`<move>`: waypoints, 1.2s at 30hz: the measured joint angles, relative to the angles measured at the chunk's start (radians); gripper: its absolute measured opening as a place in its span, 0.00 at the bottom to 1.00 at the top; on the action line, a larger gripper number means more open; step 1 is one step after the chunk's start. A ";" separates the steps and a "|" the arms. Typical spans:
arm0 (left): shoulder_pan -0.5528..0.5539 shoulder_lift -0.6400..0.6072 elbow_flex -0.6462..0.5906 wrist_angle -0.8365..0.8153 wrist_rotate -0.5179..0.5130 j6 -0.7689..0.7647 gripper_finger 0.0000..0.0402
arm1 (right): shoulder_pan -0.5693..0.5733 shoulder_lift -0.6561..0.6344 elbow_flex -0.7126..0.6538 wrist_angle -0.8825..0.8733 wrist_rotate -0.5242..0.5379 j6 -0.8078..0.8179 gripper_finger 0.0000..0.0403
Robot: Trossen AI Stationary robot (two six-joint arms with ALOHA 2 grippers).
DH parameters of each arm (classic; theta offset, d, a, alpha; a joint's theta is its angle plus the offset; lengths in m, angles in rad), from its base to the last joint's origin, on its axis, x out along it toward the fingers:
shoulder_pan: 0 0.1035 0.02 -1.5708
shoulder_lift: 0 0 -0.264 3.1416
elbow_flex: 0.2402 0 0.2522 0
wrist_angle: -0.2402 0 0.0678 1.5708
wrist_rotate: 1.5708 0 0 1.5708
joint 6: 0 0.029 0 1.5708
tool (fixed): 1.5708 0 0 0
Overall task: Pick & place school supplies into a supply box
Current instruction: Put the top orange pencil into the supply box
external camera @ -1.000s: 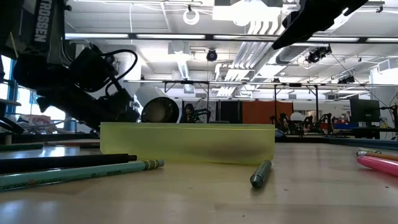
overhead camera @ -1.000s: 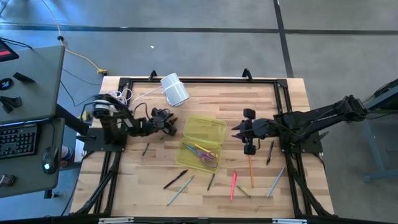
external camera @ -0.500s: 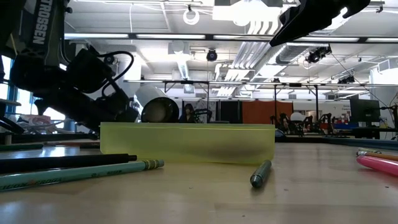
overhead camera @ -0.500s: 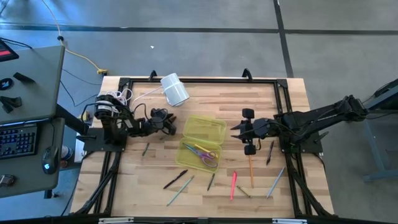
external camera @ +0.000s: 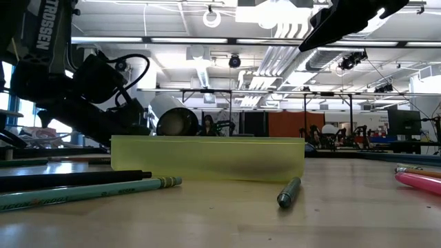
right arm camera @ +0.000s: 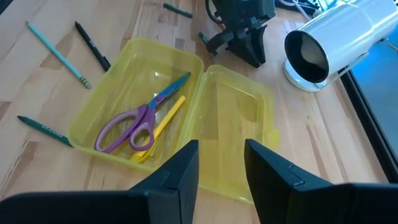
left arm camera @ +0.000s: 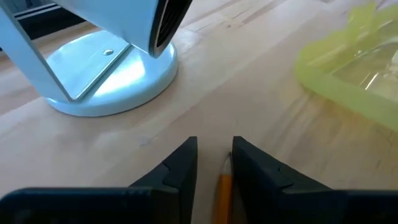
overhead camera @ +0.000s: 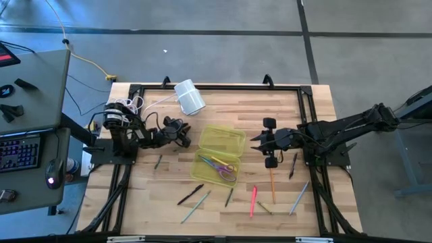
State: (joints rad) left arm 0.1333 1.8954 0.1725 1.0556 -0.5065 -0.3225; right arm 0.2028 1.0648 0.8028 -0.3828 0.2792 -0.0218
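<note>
The supply box [right arm camera: 155, 118] lies open in the table's middle, lid [overhead camera: 223, 140] folded toward the far side. In its base are purple-and-teal scissors [right arm camera: 134, 127] and a yellow pencil [right arm camera: 163, 121]. My left gripper [left arm camera: 214, 146] is low over the wood, left of the box and near the white cylinder [overhead camera: 190, 96]. It is part open around an orange pencil [left arm camera: 222, 186]. My right gripper [right arm camera: 221, 158] hangs open high above the table, right of the box, with nothing between its fingers. Several pens and pencils lie loose near the front edge. My left gripper has the orange pencil between its two fingers, with the pencil's end [left arm camera: 224, 165] showing just behind the fingertips. The pencil runs along the fingers, which slant down toward the box. Whether the pencil rests on the wood I cannot tell.
Loose on the wood are a black pen [overhead camera: 190, 195], a teal pencil [overhead camera: 196, 206], a green pen [overhead camera: 229, 196], a pink pen [overhead camera: 253, 200], another orange pencil [overhead camera: 273, 185], a grey pen [overhead camera: 299, 198] and a dark pen [overhead camera: 293, 165]. A coiled white cord [overhead camera: 131, 102] lies at the far left.
My left gripper has stayed beside the box, rolled a little at the wrist, and its fingers have drawn partly together around the orange pencil. My right arm has kept still.
</note>
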 joint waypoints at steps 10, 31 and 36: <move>-0.001 0.000 0.000 -0.003 -0.013 0.003 0.38 | 0.000 0.000 0.000 0.000 -0.001 0.006 0.28; -0.005 -0.119 -0.008 0.014 0.170 -0.030 0.03 | 0.000 0.000 0.000 0.002 0.001 -0.005 0.28; -0.005 -0.252 -0.008 -0.086 0.173 -0.017 0.04 | 0.000 0.000 0.000 0.004 0.001 -0.005 0.28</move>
State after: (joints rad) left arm 0.1287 1.6429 0.1646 0.9700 -0.3339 -0.3397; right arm 0.2028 1.0645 0.8028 -0.3793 0.2798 -0.0265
